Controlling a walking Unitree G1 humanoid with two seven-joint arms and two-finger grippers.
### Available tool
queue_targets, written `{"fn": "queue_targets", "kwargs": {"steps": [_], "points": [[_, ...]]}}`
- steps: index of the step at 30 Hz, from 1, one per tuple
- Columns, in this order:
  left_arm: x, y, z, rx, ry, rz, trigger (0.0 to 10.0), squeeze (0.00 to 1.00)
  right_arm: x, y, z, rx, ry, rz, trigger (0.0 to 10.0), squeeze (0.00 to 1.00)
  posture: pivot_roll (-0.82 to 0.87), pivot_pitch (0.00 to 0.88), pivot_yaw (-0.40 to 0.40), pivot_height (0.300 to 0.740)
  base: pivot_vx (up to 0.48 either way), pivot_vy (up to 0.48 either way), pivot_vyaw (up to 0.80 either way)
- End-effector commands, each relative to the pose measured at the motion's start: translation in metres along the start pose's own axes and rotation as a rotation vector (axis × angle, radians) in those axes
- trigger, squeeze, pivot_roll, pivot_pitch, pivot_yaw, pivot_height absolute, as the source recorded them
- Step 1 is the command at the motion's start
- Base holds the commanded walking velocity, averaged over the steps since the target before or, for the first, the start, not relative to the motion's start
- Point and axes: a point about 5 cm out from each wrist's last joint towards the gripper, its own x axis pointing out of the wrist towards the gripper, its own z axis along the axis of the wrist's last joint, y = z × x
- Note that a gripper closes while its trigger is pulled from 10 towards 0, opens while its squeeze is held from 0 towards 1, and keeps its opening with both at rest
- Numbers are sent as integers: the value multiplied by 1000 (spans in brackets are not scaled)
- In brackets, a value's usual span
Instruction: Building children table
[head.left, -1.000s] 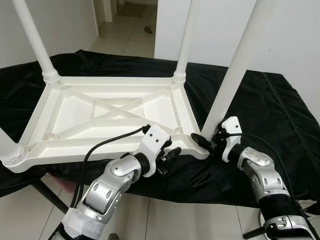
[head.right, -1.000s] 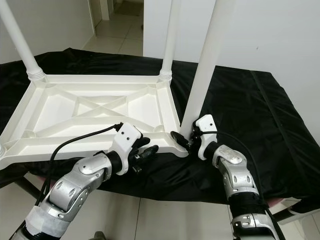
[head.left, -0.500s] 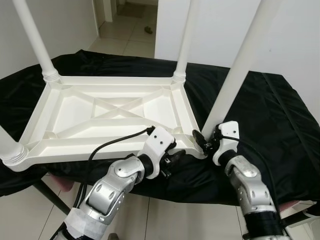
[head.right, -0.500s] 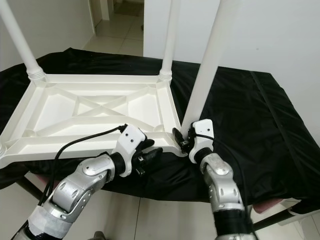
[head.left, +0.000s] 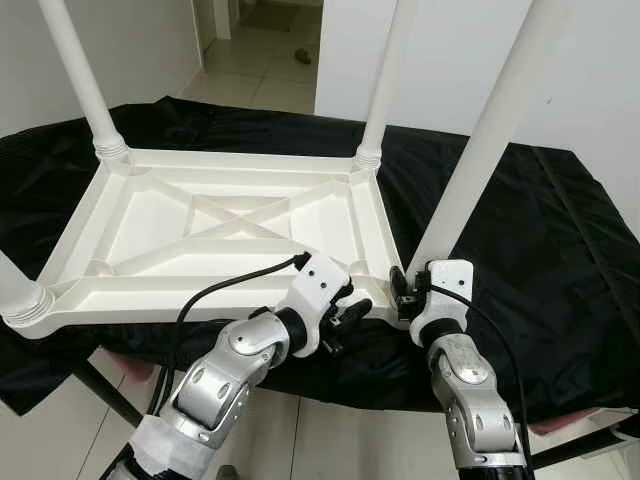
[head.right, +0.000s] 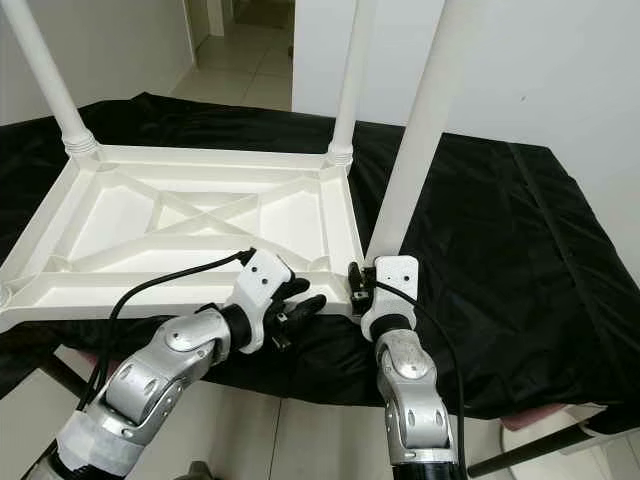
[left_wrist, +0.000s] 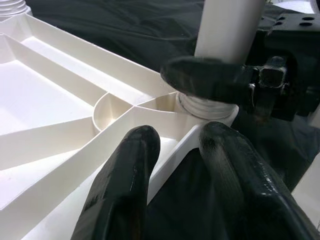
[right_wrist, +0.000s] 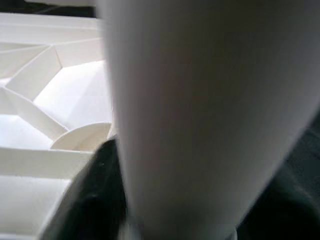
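Note:
A white plastic tabletop (head.left: 150, 225) lies upside down on a black cloth. Its near right leg (head.left: 480, 150) rises at a slant from the near right corner socket. My right gripper (head.left: 403, 290) is shut on this leg's base, one black finger (left_wrist: 200, 80) wrapping it just above the ribbed collar (left_wrist: 205, 106). In the right wrist view the leg (right_wrist: 200, 100) stands very close. My left gripper (head.left: 350, 312) is open around the tabletop's near rim (left_wrist: 165, 160) just left of that corner, a finger (left_wrist: 125, 190) on each side.
Three more white legs stand at the far left (head.left: 85, 90), far right (head.left: 385, 90) and near left (head.left: 20, 295) corners. The black cloth (head.left: 540, 250) covers a low stand, with tiled floor below the near edge. A white wall and a doorway lie behind.
My right arm has swung in leftward, turning the gripper at the leg's base. The left gripper has stayed around the rim. The camera has shifted slightly.

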Motion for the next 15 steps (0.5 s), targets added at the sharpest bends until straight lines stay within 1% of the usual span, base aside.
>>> {"fn": "queue_targets", "kwargs": {"steps": [1, 2, 5, 6, 7, 8, 9, 11, 12, 13, 14, 15], "points": [[3, -3, 0, 7, 0, -72, 10000, 0, 4, -3, 0, 30, 10, 86, 10000, 1000, 8, 0, -49, 740, 0, 0, 0], [3, -3, 0, 7, 0, -72, 10000, 0, 4, -3, 0, 30, 10, 86, 10000, 1000, 8, 0, -49, 740, 0, 0, 0], [2, -3, 0, 7, 0, -70, 10000, 0, 7, -5, 11, 21, -46, 218, 10000, 1000, 8, 0, -49, 740, 0, 0, 0], [2, -3, 0, 7, 0, -70, 10000, 0, 7, -5, 11, 21, -46, 218, 10000, 1000, 8, 0, -49, 740, 0, 0, 0], [2, -3, 0, 7, -1, -70, 10000, 0, 8, -5, 13, 8, -51, 264, 10000, 1000, 9, 0, -49, 740, 0, 0, 0], [2, -3, 0, 7, -1, -70, 10000, 0, 8, -5, 13, 8, -51, 264, 10000, 1000, 9, 0, -49, 740, 0, 0, 0], [2, -4, 0, 6, -2, -69, 10000, 0, 8, -5, 15, -5, -65, 321, 10000, 0, 9, 0, -49, 740, 0, 0, 0], [2, -4, 0, 5, -3, -69, 10000, 0, 8, -6, 17, -26, -72, 391, 10000, 0, 12, 0, -49, 740, 0, 0, 0], [2, -4, 0, 5, -3, -69, 10000, 0, 8, -6, 17, -26, -72, 391, 10000, 0, 12, 0, -49, 740, 0, 0, 0], [1, -3, 1, 5, -3, -67, 10000, 0, 9, -7, 18, -70, -80, 443, 10000, 0, 15, 0, -48, 740, 0, 0, 0], [1, -3, 1, 5, -3, -67, 10000, 0, 9, -7, 18, -70, -80, 443, 10000, 0, 15, 0, -48, 740, 0, 0, 0], [1, -3, 1, 5, -3, -66, 10000, 0, 9, -9, 18, -101, -82, 476, 10000, 0, 15, 0, -48, 740, 0, 0, 0]]}}
